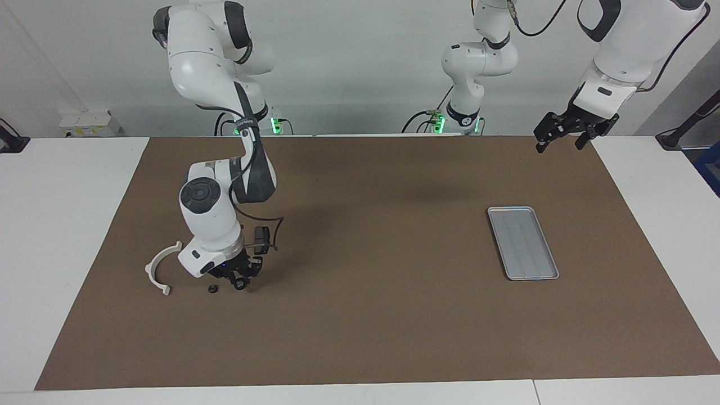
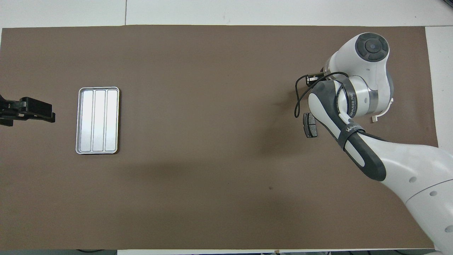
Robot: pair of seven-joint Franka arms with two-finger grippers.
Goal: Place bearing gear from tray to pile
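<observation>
- Bearing gear (image 1: 240, 284), small and dark, sits clamped in the right gripper (image 1: 239, 281), low over the mat beside another gear (image 1: 212, 289); its axis cannot be told.
- Left gripper (image 1: 562, 136) waits open, well apart from the tray (image 1: 522, 242).

The right arm (image 2: 357, 106) is coming in from the bottom corner and hanging over the pile at its own end of the table, mostly covering the white bracket (image 2: 374, 118); only a bit is peeking out beside the wrist. One dark brake pad (image 2: 310, 125) is lying just beside the arm. The tray (image 2: 98, 120) is sitting flat on the brown mat (image 2: 198, 184) toward the left arm's end, and the left gripper (image 2: 28, 110) is hovering just beside it at the edge.
</observation>
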